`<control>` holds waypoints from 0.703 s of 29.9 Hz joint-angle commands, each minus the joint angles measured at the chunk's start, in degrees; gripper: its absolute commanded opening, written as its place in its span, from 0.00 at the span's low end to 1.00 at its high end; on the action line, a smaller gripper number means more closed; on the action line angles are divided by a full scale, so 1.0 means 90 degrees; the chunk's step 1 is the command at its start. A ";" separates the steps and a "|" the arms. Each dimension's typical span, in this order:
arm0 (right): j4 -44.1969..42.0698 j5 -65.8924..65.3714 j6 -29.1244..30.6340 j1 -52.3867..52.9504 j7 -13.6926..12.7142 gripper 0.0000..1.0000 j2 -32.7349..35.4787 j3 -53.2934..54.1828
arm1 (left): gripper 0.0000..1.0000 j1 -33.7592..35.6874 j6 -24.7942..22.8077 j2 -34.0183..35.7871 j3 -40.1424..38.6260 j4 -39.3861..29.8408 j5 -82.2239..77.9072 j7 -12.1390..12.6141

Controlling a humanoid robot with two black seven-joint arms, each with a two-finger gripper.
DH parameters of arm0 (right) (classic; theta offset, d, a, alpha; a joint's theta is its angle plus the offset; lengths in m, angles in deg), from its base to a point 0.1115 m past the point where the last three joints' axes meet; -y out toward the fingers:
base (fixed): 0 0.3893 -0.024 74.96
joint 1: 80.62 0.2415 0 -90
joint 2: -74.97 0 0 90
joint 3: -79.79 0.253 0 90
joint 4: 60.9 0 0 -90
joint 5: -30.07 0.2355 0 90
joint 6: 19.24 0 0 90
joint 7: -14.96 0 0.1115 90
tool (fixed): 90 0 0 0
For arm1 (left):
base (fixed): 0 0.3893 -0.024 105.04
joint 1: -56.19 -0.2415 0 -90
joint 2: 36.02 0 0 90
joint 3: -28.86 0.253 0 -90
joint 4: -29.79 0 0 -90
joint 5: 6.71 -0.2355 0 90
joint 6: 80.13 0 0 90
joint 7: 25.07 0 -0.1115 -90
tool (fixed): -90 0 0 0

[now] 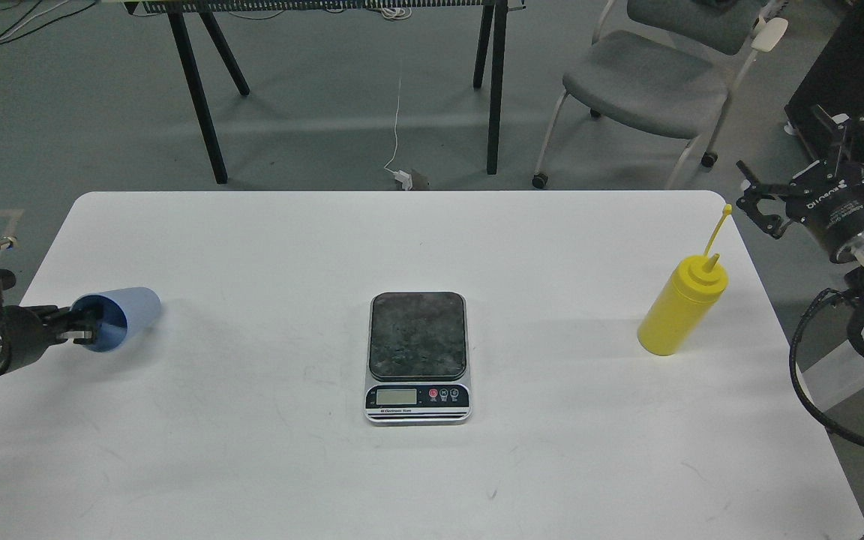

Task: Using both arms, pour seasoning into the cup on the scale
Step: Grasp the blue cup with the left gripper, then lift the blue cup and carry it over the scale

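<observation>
Blue smooth plastic cup (118, 316) pinched at its rim by my left gripper (76, 330), off the mottled scale (417, 356). Yellow squeeze bottle (678, 315) untouched; right gripper (756, 201) spread wide. Nothing poured.

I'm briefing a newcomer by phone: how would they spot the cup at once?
Start at the white table, then go to its left edge, far left of the scale. The cup lies tipped sideways at the left end effector, the only light-blue thing there.
</observation>
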 commanded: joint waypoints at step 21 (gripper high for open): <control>-0.0040 0.0001 0.0000 -0.0039 0.0009 1.00 -0.0039 0.0020 | 0.00 0.2370 -0.2035 0.0924 0.0063 -0.2588 -0.1920 -0.0001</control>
